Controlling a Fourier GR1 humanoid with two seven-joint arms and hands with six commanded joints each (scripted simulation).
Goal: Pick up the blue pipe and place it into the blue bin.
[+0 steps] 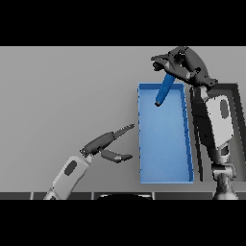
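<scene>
Here the right hand [178, 65] sits at the far end of the blue bin [142, 144], its dark fingers and thumb curled round the upper end of the blue pipe [164, 91], so it is grasping the pipe rather than resting on it; the right arm runs up the view's right side, alongside the bin's right wall, to reach that spot; the left hand [109, 144] lies over the table [67, 96] just left of the bin, fingers stretched out straight toward the bin's left wall and the thumb spread below them, holding nothing and touching nothing that can be made out; the surface is a plain grey table, and the bin is a long rectangular tray with low blue walls, set lengthwise away from the robot; a darker grey patch with a black edge lies on the table to the right of the bin, under the right arm, and what it is cannot be told; no more of the room shows than the tabletop and a strip of dark floor with pale lines below its near edge; the pipe hangs tilted from the right hand, its top at the fingers just beyond the bin's far wall, its dark open lower end pointing down and to the left over the far part of the bin's floor; whether that lower end touches the floor cannot be told.
</scene>
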